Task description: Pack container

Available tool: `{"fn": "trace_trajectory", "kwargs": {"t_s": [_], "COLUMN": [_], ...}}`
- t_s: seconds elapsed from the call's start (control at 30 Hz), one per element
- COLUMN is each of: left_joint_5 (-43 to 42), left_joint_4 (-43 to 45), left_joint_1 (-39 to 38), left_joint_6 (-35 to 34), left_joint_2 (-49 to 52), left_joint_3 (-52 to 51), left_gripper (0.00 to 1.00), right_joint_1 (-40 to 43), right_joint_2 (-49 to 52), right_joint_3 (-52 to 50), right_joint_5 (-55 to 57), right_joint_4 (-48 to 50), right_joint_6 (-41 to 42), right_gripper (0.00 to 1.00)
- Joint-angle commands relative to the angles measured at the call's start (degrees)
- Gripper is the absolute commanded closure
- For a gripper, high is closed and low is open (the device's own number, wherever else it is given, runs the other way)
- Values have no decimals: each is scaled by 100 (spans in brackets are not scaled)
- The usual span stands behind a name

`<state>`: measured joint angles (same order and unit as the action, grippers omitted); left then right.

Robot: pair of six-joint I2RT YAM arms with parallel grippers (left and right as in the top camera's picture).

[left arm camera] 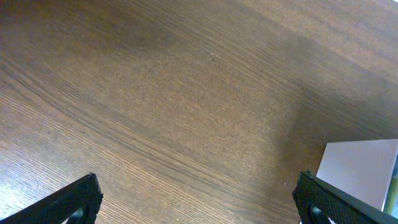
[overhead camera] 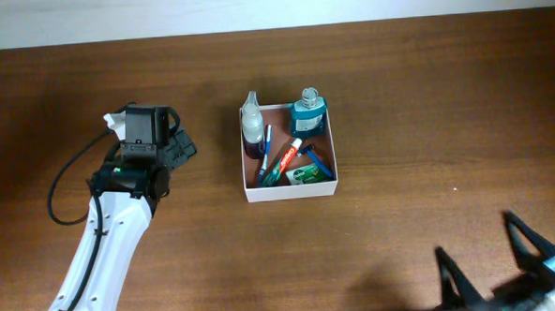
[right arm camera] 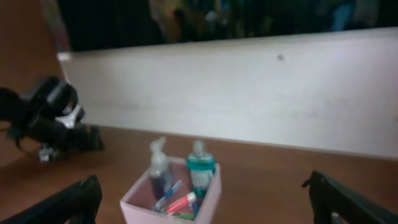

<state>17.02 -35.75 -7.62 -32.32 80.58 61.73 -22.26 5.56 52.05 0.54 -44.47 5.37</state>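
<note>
Overhead and wrist views of a brown wooden table (overhead camera: 425, 93). At the left, the left pincer (left arm camera: 198, 202) hovered over bare wood. Its two black fingers (left arm camera: 74, 200) were spread wide and nothing was between them. A black cable (overhead camera: 59, 193) looped beside its white arm.

To the right of the left pincer, and well apart from it, sat the container (overhead camera: 290, 191), a square white-walled box. In the left wrist view one white corner of it showed just beyond the pincer's right-hand finger. Inside the box, a clear spray bottle (overhead camera: 251, 119) stood at its left wall. A teal mouthwash bottle (overhead camera: 308, 112) stood in its far right corner. A red toothpaste tube (overhead camera: 282, 160) and a green packet (overhead camera: 306, 175) lay on its floor.

At the far right, near the table's front edge, was the right pincer (overhead camera: 488, 259). It was also opened wide and held nothing. From its own camera the container lay ahead of it, framed between its fingers and well apart from them.
</note>
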Motion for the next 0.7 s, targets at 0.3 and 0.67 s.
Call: {"fn": "trace_trajectory", "kwargs": {"t_s": [0.3,0.67], "left_joint_5": [98,98], "left_joint_4": [11,11], "left_joint_1": [17,17], "left_joint_6": [52,52], "left_joint_2": [-68,-68], "left_joint_3": [46,46], "left_gripper": [1,1], "right_joint_1": [17,28], "right_joint_2": [-13,-136], "right_joint_3": [-1679,-4238], "right_joint_5": [31,-122], "right_joint_4": [1078,4684], "right_joint_6": [-46,-46], "right_gripper": [1,1]}}
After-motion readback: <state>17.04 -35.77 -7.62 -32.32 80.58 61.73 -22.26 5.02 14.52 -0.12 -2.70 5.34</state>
